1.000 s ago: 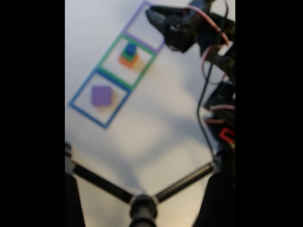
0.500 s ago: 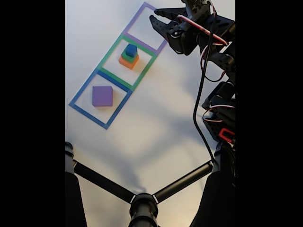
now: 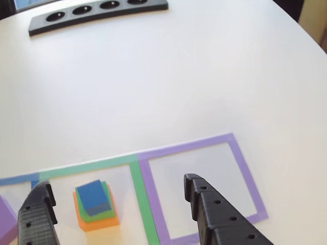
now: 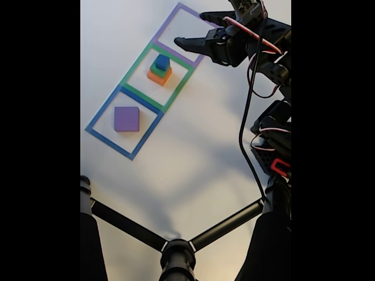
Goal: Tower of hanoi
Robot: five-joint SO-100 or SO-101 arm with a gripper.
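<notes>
The tool (image 4: 190, 29) hangs with its jaws spread wide and empty over the purple square (image 4: 183, 30). The stack of blue cube (image 3: 95, 196) on green and orange blocks sits in the green square (image 4: 157, 75), just beside the tool on the white surface (image 3: 194, 87).

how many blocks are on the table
4: a purple block alone in the blue square, and orange, green and blue blocks stacked in the green square. None seem hidden.

pincer (image 4: 190, 28) — jaws spread wider | lower finger swung left toward block stack (image 4: 159, 69)
</notes>
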